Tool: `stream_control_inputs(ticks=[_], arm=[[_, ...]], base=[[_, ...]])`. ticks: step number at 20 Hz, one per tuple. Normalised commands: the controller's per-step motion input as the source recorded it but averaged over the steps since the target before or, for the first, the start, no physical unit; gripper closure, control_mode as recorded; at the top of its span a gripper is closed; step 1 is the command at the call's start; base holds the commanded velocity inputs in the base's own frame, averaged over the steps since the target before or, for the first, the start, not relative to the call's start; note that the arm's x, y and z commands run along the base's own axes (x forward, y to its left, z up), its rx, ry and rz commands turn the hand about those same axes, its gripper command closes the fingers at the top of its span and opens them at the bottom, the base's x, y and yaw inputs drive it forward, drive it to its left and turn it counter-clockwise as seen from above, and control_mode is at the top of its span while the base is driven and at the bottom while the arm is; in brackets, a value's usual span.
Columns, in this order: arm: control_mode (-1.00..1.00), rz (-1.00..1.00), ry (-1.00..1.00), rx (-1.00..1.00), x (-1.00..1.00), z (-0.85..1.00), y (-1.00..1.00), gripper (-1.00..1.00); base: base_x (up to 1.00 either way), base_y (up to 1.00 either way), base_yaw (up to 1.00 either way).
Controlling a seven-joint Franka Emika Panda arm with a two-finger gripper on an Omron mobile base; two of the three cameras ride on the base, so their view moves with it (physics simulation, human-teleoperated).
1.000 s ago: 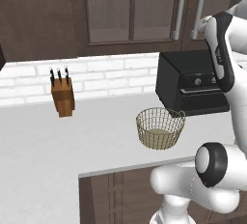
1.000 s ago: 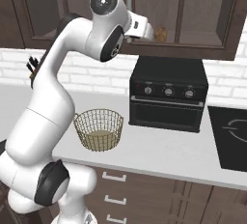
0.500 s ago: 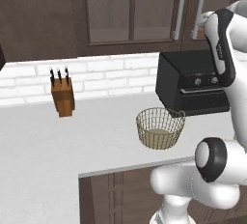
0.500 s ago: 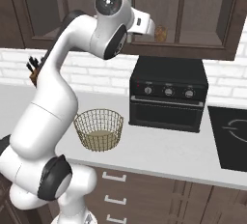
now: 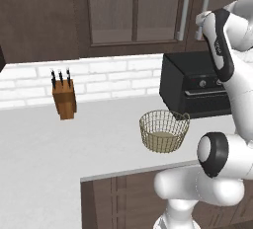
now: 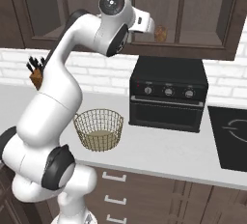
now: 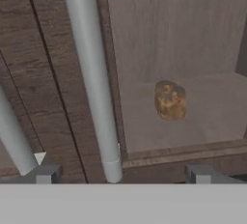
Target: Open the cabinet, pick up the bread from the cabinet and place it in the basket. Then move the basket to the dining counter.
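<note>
Gripper [image 7: 120, 172] was seen spread as wide as it goes with nothing held, the two dark fingertips [image 7: 44, 174] parked at the bottom of the hand view. Right between them, a touch toward the left tip, the lower end of a silver bar handle [image 7: 91, 73] was framed, running up and away from the tool along the door edge of the cabinet [image 7: 48, 73]. A second handle [image 7: 12, 136] was cut off at the far left. The fingers weren't touching the bar.

Bread [image 7: 170, 100] was spotted past the right fingertip, behind the glass panel, sat on the shelf with bare shelf all around it and the door frame's bottom rail in front. The doors were shut.

Well below the tool, the basket [image 6: 99, 129] was stood on the white counter [image 6: 159, 155] with open counter around it, just beside the black oven [image 6: 168, 95]. A knife block [image 5: 64, 98] was parked well off by the brick backsplash.
</note>
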Motion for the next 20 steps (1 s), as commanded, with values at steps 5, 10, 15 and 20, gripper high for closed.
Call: stream_control_inputs(ticks=[5,10,15,20], arm=[[-1.0,0.07,0.0,0.0,0.23,0.0,0.13,-1.0],[-1.0,0.04,0.0,0.0,0.11,0.0,0.0,-1.0],[-1.0,0.02,0.0,0.0,0.25,0.0,0.0,-1.0],[-1.0,0.02,0.0,0.0,0.39,0.0,0.0,-1.0]], base=[[0.0,0.0,0.0],[0.0,0.0,0.0],[0.0,0.0,0.0],[0.0,0.0,0.0]])
